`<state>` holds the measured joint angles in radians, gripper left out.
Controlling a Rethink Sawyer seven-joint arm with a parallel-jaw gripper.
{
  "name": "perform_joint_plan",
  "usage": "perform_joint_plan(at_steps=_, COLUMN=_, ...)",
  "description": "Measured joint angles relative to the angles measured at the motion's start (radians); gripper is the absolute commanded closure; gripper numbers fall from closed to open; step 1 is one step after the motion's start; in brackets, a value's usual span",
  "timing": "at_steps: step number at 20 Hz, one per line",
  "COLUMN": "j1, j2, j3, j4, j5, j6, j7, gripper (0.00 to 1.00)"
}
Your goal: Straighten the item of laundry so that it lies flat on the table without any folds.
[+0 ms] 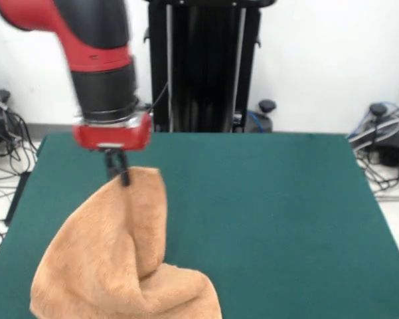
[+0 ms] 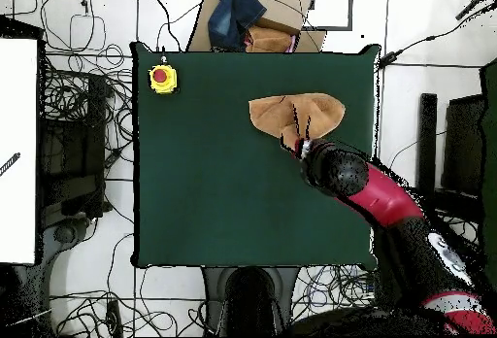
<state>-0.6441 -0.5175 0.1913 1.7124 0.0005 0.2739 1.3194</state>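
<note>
The light orange-tan terry towel (image 1: 116, 259) hangs bunched from my gripper (image 1: 118, 174), its lower part piled in folds on the dark green table (image 1: 272, 212) at the near left. My gripper is shut on the towel's top edge, lifted above the table. In the overhead view the towel (image 2: 296, 114) lies as a crumpled oval near the table's (image 2: 223, 179) upper right, with my gripper (image 2: 303, 146) at its lower edge, mostly hidden under the arm. The band and label do not show.
A yellow box with a red button (image 2: 162, 79) sits at the table's upper left corner in the overhead view. Cables and stands ring the table. The black pedestal (image 1: 202, 66) stands at the table's far edge.
</note>
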Motion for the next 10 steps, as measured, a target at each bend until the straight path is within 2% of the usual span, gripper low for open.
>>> perform_joint_plan(at_steps=5, j1=0.118, j2=-0.048, j3=-0.08, j4=0.024, j5=0.0, j6=0.09, j7=0.0, gripper=1.0)
perform_joint_plan(at_steps=10, j1=0.141, j2=-0.079, j3=-0.112, j4=0.07, j5=0.0, j6=0.102, j7=0.0, gripper=1.0)
